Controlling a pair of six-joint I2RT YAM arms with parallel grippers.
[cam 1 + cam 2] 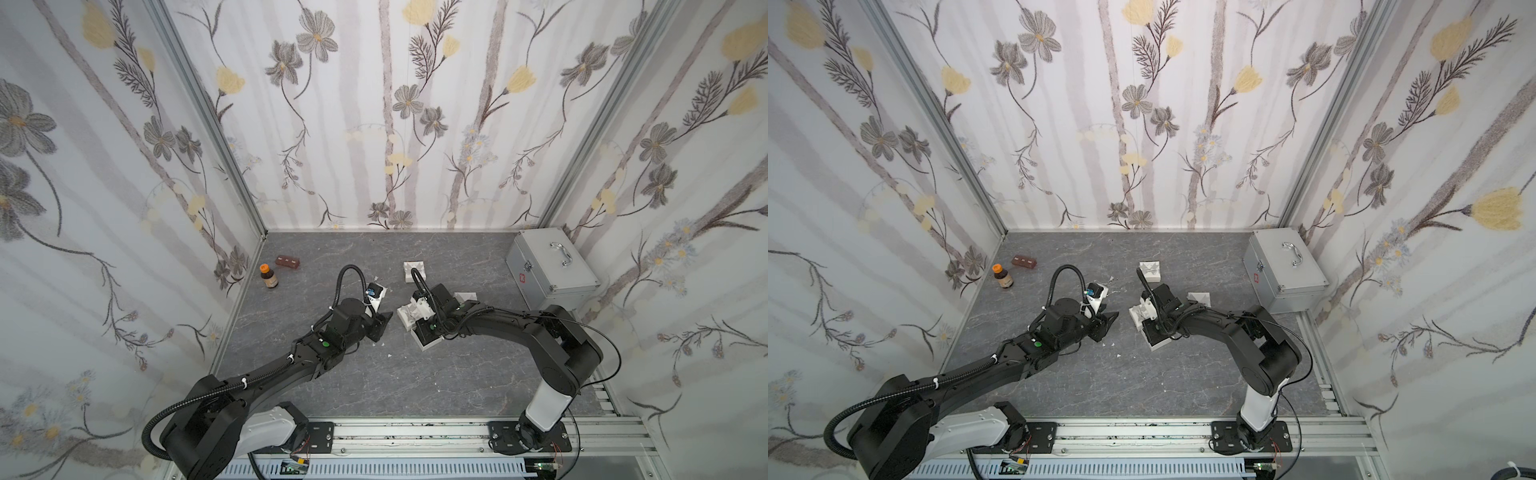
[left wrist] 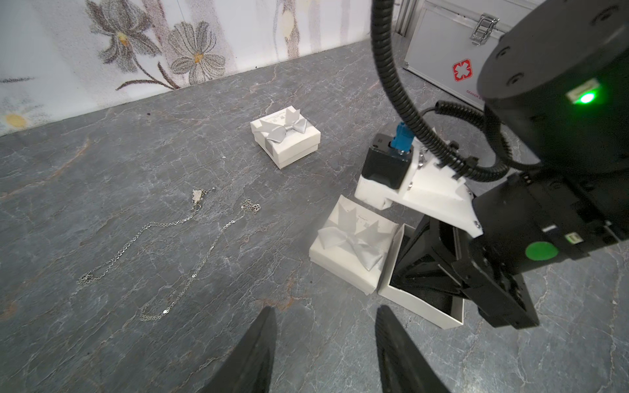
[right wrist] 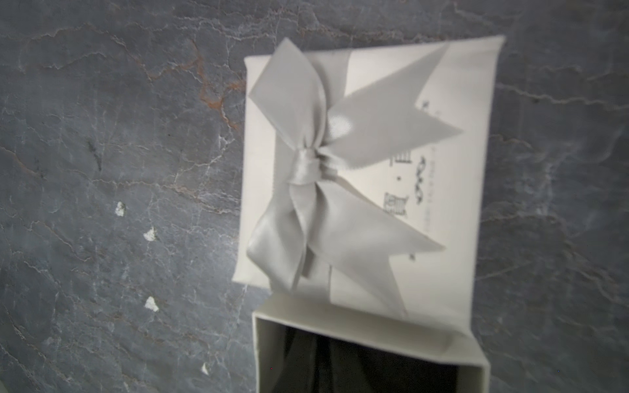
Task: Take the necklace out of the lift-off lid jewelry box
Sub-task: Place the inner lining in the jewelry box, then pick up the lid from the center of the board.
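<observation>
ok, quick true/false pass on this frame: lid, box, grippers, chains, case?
1. The bow lid sits closed on the box base. False: it lies on the table beside the open base.
2. The right gripper reaches into the box base. True.
3. The left gripper holds a chain. False: it is open and empty, above the table.
4. Necklace chains lie loose on the table. True.
5. The aluminium case stands open. False: its lid is shut.
</observation>
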